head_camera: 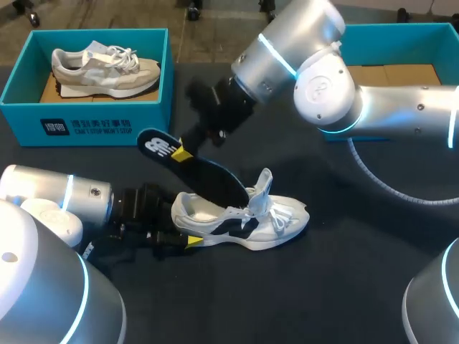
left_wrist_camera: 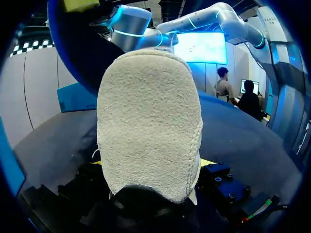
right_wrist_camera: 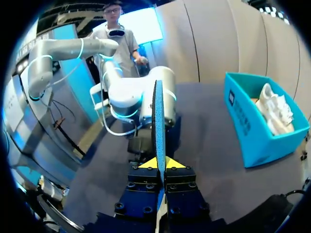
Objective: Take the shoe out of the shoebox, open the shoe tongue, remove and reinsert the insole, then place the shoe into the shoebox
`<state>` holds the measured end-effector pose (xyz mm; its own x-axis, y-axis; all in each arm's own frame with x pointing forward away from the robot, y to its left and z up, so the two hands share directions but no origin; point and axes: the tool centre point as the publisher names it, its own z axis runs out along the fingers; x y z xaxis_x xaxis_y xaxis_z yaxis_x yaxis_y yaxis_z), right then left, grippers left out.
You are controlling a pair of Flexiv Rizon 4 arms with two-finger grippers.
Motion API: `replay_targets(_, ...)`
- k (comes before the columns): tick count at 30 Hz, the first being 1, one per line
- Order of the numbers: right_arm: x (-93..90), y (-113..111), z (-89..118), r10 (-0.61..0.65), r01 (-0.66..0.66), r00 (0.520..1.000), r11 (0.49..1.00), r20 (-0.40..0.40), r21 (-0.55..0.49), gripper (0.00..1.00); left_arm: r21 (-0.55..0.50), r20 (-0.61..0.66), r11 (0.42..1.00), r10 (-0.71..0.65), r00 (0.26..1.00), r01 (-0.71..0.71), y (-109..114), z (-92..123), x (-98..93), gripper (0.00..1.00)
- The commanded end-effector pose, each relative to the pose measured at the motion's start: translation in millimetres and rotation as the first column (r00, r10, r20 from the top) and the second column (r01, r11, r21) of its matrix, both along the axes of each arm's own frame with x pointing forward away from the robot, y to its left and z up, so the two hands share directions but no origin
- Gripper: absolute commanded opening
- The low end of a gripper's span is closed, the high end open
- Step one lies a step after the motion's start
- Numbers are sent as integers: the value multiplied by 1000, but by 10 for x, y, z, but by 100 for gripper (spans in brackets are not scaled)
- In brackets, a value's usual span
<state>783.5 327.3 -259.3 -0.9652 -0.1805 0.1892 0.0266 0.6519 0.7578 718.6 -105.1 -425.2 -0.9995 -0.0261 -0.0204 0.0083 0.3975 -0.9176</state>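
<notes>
The right gripper (head_camera: 182, 152) pinches the dark insole (head_camera: 208, 175) edge-on between its pressed yellow tips, the arm reaching in from the right past the table's middle, wrist angled down. The insole slants with its front end in the opening of the white shoe (head_camera: 258, 218), whose tongue (head_camera: 264, 183) stands up. The left gripper (head_camera: 188, 240), arm low on the dark table (head_camera: 323, 287), clasps the shoe's heel from both sides. The teal shoebox (head_camera: 86, 123) behind holds a beige shoe (head_camera: 107, 68).
</notes>
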Motion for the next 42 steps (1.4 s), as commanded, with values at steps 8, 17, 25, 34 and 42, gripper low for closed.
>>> replay_targets(8,219,-158,586,-55,43,976,997,209,64,0,1,2,1000,2,1000,-2,-4,-6,-8,0)
replay_targets(17,366,-134,1006,-112,-7,945,932,307,362,0,1,2,1000,2,1000,-2,-4,-6,-8,0)
replay_targets(25,396,-139,1094,-100,-28,943,927,319,373,0,1,2,1000,2,1000,-2,-4,-6,-8,0)
replay_targets(34,396,-139,1094,-100,-28,943,927,319,373,0,1,2,1000,2,1000,-2,-4,-6,-8,0)
replay_targets(42,369,-233,1144,-105,-24,952,911,289,412,0,1,2,1000,2,1000,-2,-4,-6,-8,0)
